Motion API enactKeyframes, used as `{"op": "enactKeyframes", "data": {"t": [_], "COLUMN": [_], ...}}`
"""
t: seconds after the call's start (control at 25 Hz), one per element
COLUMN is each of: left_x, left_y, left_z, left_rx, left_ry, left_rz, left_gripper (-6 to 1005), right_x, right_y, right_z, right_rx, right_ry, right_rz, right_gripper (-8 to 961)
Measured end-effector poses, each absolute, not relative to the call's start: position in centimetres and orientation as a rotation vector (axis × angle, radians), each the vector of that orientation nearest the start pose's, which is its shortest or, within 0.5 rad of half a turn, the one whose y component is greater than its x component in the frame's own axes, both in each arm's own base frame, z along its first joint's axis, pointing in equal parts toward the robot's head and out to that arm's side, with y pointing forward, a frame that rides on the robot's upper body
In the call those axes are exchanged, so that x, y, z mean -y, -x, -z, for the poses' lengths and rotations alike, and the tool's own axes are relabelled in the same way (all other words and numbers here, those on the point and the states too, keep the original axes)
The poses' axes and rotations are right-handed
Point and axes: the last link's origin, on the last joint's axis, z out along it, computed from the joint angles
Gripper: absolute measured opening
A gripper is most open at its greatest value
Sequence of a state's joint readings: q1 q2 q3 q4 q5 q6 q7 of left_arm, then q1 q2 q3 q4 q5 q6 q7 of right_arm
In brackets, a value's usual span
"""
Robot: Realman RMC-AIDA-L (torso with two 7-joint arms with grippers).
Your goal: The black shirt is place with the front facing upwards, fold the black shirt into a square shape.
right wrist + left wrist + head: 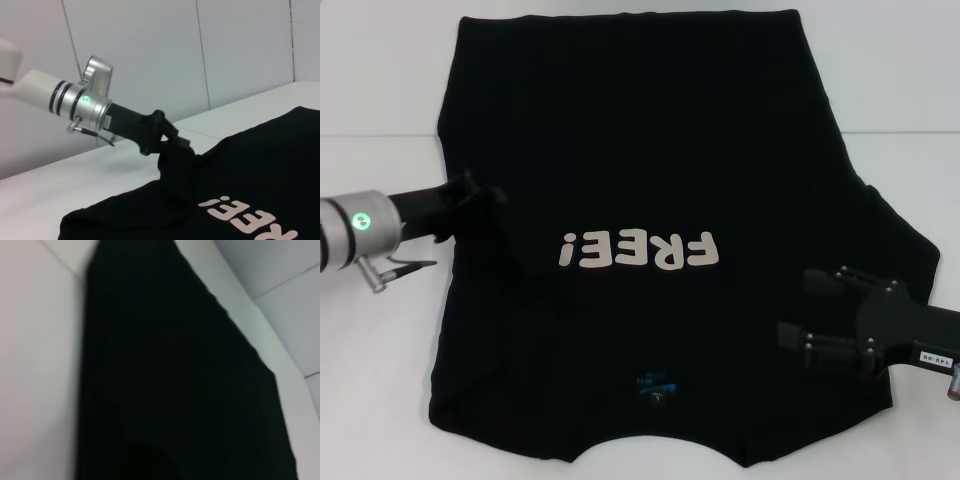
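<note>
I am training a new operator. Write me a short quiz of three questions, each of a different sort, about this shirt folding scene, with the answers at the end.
1. True or false: the left gripper is pinching the black shirt and lifting a peak of cloth.
2. Multiple choice: where is the cream "FREE!" lettering in the head view?
A. hidden under a fold
B. on the upward face, reading upside down
C. on the table beside the shirt
3. Fill in: the right gripper hovers over the shirt's ____ side, and its fingers are ____.

Key
1. True.
2. B.
3. right; open, holding no cloth.
</note>
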State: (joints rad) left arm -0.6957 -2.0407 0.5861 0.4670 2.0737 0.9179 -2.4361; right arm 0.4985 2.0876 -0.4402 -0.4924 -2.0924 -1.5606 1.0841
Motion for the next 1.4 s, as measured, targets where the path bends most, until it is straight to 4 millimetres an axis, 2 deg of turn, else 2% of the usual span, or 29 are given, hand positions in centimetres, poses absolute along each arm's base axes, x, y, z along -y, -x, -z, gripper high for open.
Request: {"op": "enactKeyframes", "data": {"t": [0.24, 0.48, 0.76, 0.92, 1.16, 1.28, 1.4], "left_x": [-42.9, -43.2, -43.4, -43.6, -44.1, -44.3, -44.4], "left_y": [27.6, 27.3, 26.8, 25.9, 23.9, 23.2, 22.9], "left_z": [0.0, 0.4, 1.5, 2.1, 3.1, 3.5, 3.5], "left_rx": [-2.553, -2.589, -2.63, -2.618, -2.56, -2.526, -2.516], "left_ry": [-2.325, -2.298, -2.208, -2.161, -2.162, -2.169, -2.164], "left_rz": [-1.097, -1.139, -1.234, -1.28, -1.288, -1.301, -1.322], "left_gripper": [52, 54, 114, 148, 394, 558, 554], "right_x": [-30.6, -30.6, -30.6, -30.6, -30.6, -30.5, -30.5], "right_y": [-29.3, -29.2, -29.1, -29.0, -29.0, -29.0, -29.0], "right_z": [1.3, 1.3, 1.5, 1.5, 1.6, 1.7, 1.7], "right_rx": [-0.54, -0.537, -0.534, -0.534, -0.535, -0.542, -0.543], "right_ry": [2.605, 2.609, 2.617, 2.62, 2.624, 2.625, 2.625], "right_rz": [-0.767, -0.77, -0.77, -0.771, -0.774, -0.78, -0.78], "right_gripper": [911, 911, 911, 911, 912, 911, 911]}}
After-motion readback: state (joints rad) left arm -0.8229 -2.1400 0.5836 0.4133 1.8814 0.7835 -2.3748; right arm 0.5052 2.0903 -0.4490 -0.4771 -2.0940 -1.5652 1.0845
